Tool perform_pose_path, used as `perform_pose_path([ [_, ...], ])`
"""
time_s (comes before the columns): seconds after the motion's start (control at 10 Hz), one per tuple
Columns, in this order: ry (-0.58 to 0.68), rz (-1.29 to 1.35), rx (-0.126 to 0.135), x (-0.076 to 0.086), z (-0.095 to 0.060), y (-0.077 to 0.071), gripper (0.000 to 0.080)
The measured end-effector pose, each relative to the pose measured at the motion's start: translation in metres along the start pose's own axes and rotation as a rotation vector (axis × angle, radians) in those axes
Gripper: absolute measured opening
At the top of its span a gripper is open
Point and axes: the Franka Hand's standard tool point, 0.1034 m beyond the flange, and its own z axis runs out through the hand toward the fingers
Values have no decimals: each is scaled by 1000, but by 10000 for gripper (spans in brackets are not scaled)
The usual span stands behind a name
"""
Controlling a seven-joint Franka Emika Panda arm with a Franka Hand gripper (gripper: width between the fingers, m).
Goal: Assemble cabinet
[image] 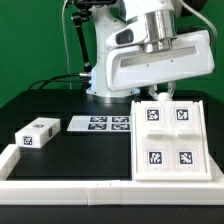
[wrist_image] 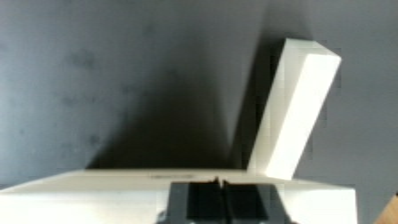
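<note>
The large white cabinet body (image: 168,142) lies on the exterior view's right, its upper face carrying several square tags. My gripper (image: 159,94) hangs right over the body's far edge, its wide white hand filling the top of that view. In the wrist view the two dark fingers (wrist_image: 199,205) are pressed together with only a thin line between them and nothing visibly held. A white surface (wrist_image: 125,185) lies just beyond the fingers, and a white slab (wrist_image: 294,105) shows edge-on past it. A small white tagged block (image: 35,133) lies on the exterior view's left, away from the gripper.
The marker board (image: 100,123) lies flat in the middle, between the block and the body. A long low white border rail (image: 90,190) runs along the front and up the left side. The robot's base (image: 100,80) stands at the back.
</note>
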Motion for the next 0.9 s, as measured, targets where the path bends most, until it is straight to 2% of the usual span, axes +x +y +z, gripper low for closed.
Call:
perform_pose_path([
  [0.4,3,-7,0,9,-7,-1,2],
  [0.6,-11,-5,9,16,-11,-1,2],
  [0.9,-28,15,17,24,-19,-10,2],
])
